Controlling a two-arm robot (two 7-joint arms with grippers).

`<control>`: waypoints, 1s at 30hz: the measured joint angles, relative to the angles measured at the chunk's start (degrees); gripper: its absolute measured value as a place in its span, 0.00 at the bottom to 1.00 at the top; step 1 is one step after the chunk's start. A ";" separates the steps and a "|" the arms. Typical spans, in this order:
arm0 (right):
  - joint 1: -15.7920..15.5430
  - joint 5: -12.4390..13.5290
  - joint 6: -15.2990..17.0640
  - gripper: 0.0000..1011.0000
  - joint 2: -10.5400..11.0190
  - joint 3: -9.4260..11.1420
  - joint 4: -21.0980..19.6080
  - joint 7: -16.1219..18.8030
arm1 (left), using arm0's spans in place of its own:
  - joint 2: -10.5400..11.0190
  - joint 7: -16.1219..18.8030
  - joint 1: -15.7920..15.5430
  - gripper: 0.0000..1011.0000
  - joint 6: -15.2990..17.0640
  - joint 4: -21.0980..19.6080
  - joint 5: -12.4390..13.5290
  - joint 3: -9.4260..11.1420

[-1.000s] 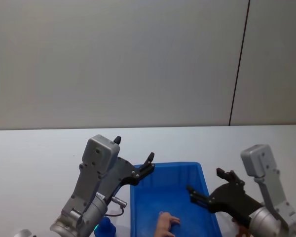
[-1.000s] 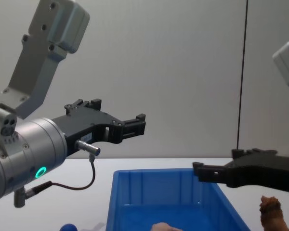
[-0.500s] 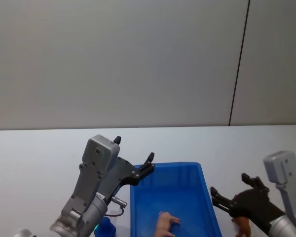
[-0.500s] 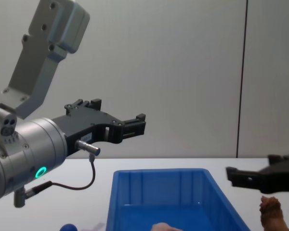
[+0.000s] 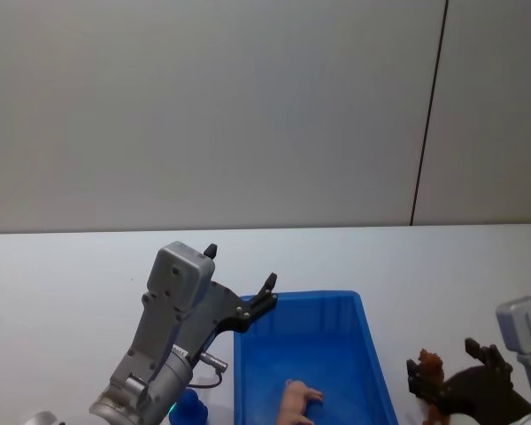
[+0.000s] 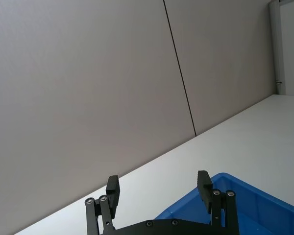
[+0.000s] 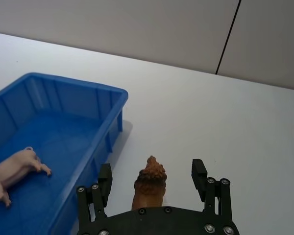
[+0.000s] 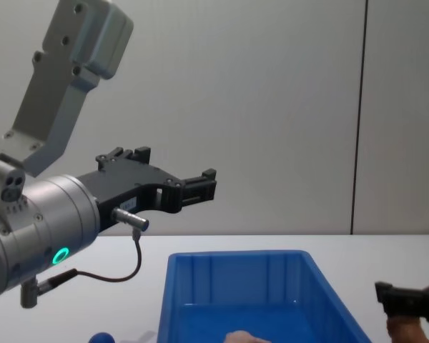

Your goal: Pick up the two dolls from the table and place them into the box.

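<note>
Progress: one doll is in the box [image 5: 319, 297] already. A pink pig figure [image 7: 14, 171] lies on the box floor, and it's one of the two I'm tracking.

Brown doll [image 7: 149, 182] stands upright on the tabletop [image 5: 71, 266], just beside the box's right wall. Right claw [image 7: 152, 169] is low at that spot and released, with one finger on each side of the doll and a visible gap on both, so there's no grip yet. Looks like pre-grasp — what's left is to close, lift, carry over the rim and drop.

A blue object sits on the tabletop to the left of the box, under the left arm and mostly hidden by it. It looks untouched.

Left claw [image 6: 158, 185] is also released and holds nothing — it hangs in the air above the box's left far corner, well above the rim.

So it's 1 of 2 placed, with the brown one next in line.
</note>
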 joint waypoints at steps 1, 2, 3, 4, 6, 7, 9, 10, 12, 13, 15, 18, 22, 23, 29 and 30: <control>-0.17 0.01 0.16 0.99 0.05 0.02 0.12 -0.12 | 0.00 0.00 0.00 0.99 0.00 0.00 0.00 0.00; -0.17 0.01 0.16 0.99 0.05 0.02 0.12 -0.12 | 0.00 0.00 0.00 0.99 0.00 0.00 0.00 0.00; -0.32 0.01 0.32 0.99 0.07 0.03 0.36 -0.17 | 0.00 0.00 0.00 0.99 0.00 0.00 0.00 0.00; -0.37 0.00 0.37 0.99 0.07 0.03 0.49 -0.18 | 0.00 0.00 0.00 0.99 0.00 0.00 0.00 0.00; -0.51 -0.17 0.62 0.99 0.02 -0.02 1.18 -0.18 | 0.00 0.00 0.00 0.99 0.00 0.00 0.00 0.00; -0.51 -0.17 0.62 0.99 0.02 -0.02 1.18 -0.18 | 0.00 0.00 0.00 0.99 0.00 0.00 0.00 0.00; -0.52 -0.37 0.73 0.99 -0.10 -0.12 1.80 -0.11 | 0.00 0.00 0.00 0.99 0.00 0.00 0.00 0.00; -0.52 -0.52 0.82 0.99 -0.21 -0.21 2.22 0.03 | 0.00 0.00 0.00 0.99 0.00 0.00 0.00 0.00; -0.50 -0.64 0.89 0.99 -0.31 -0.30 2.66 0.19 | 0.00 0.00 0.00 0.99 0.00 0.00 0.00 0.00; -0.46 -0.69 0.93 0.99 -0.40 -0.35 2.97 0.28 | 0.00 0.00 0.00 0.99 0.00 0.00 0.00 0.00; -0.33 -0.86 1.05 0.99 -0.60 -0.48 3.70 0.57 | 0.00 0.00 0.00 0.99 0.00 0.00 0.00 0.00; -0.11 -1.03 1.15 0.99 -0.91 -0.66 4.73 0.94 | 0.00 0.00 0.00 0.99 0.00 0.00 0.00 0.00; 0.20 -1.21 1.29 0.92 -1.30 -0.90 5.98 1.42 | 0.00 0.00 0.00 0.99 0.00 0.00 0.00 0.00; 0.31 -1.26 1.35 0.90 -1.44 -0.97 6.41 1.62 | 0.00 0.00 0.00 0.99 0.00 0.00 0.00 0.00; 0.60 -1.32 1.62 0.73 -1.91 -1.20 7.68 1.94 | 0.00 0.00 0.00 0.99 0.00 0.00 0.00 0.00; 0.66 -1.32 1.71 0.70 -2.04 -1.25 7.93 1.99 | 0.00 0.00 0.00 0.99 0.00 0.00 0.00 0.00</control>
